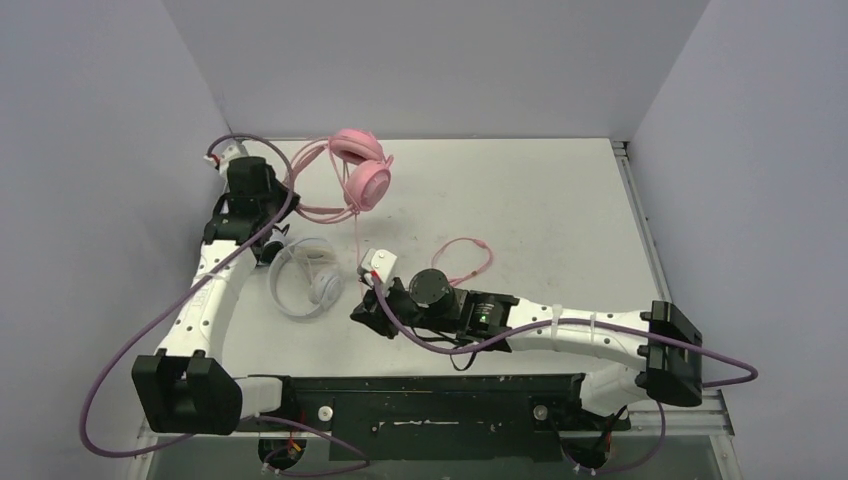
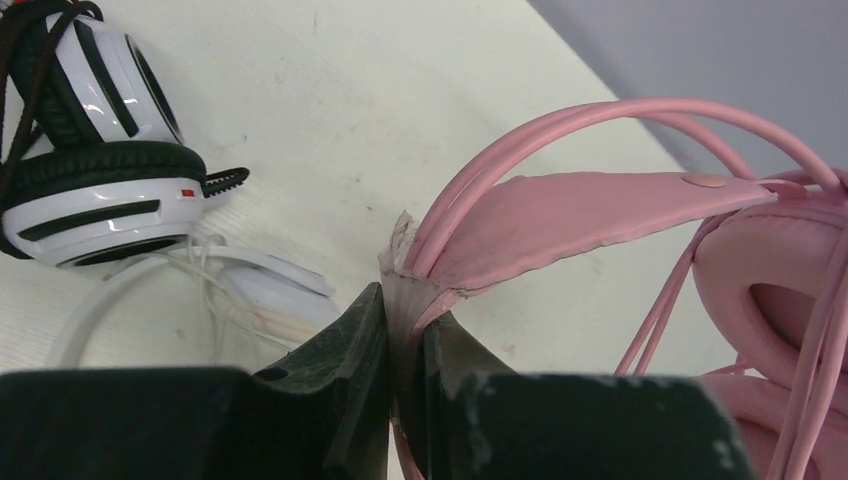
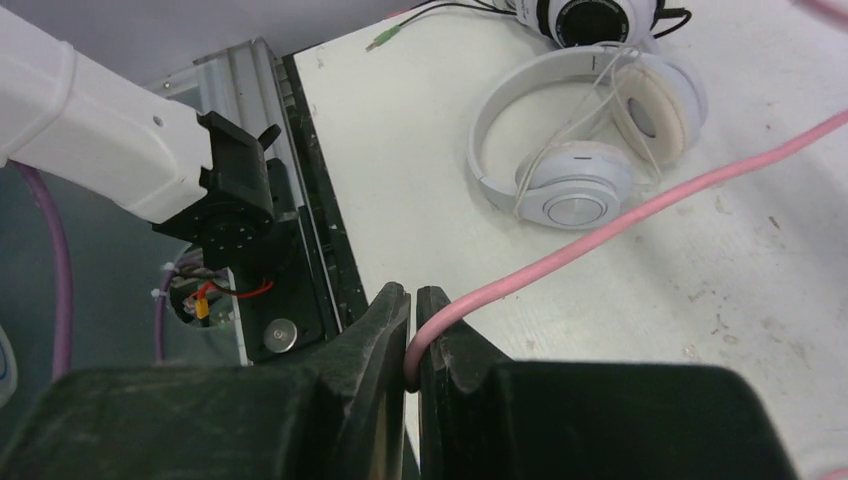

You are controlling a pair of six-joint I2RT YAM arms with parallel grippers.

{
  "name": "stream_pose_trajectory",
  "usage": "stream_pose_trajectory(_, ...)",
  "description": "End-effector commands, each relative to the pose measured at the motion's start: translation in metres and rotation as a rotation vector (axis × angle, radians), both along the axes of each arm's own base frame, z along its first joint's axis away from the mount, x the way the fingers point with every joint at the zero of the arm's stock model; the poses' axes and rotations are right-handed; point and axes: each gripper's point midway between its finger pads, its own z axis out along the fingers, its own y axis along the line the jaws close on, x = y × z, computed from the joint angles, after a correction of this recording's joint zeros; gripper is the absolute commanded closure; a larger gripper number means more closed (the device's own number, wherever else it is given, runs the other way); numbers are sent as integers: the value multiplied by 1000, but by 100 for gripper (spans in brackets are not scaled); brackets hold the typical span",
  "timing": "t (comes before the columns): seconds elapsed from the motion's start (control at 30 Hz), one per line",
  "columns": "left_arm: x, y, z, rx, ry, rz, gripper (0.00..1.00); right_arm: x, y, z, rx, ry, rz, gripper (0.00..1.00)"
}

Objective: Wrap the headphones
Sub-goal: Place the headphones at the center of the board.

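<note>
The pink headphones (image 1: 360, 170) hang over the back left of the table. My left gripper (image 2: 405, 305) is shut on the torn middle of their padded headband (image 2: 580, 215), across from the pink earcups (image 2: 780, 290). Their pink cable (image 3: 620, 215) runs across the table, and my right gripper (image 3: 413, 300) is shut on it near the front edge. A loop of the pink cable (image 1: 465, 260) lies behind my right wrist. The white headphones (image 1: 305, 280) rest flat between the arms. The black-and-white headphones (image 2: 100, 170) lie beside them, mostly hidden under my left arm in the top view.
Grey walls close in the table (image 1: 540, 200) on the left, back and right. A black rail (image 1: 430, 395) with both arm bases runs along the near edge. A green jack plug (image 3: 380, 42) lies near the left arm's base (image 3: 120, 150). Purple hoses (image 1: 110, 370) trail from both arms.
</note>
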Motion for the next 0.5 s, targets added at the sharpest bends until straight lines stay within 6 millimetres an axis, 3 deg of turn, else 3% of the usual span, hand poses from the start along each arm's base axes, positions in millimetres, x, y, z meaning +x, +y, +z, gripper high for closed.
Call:
stream_pose_trajectory(0.0, 17, -3, 52, 212, -253, 37, 100, 13, 0, 21, -86, -18, -30, 95)
stream_pose_trajectory(0.23, -17, -41, 42, 762, -211, -69, 100, 78, -25, 32, -142, 45, -134, 97)
stream_pose_trajectory(0.47, -36, -64, 20, 1022, -118, -303, 100, 124, -61, 40, -214, 29, -201, 97)
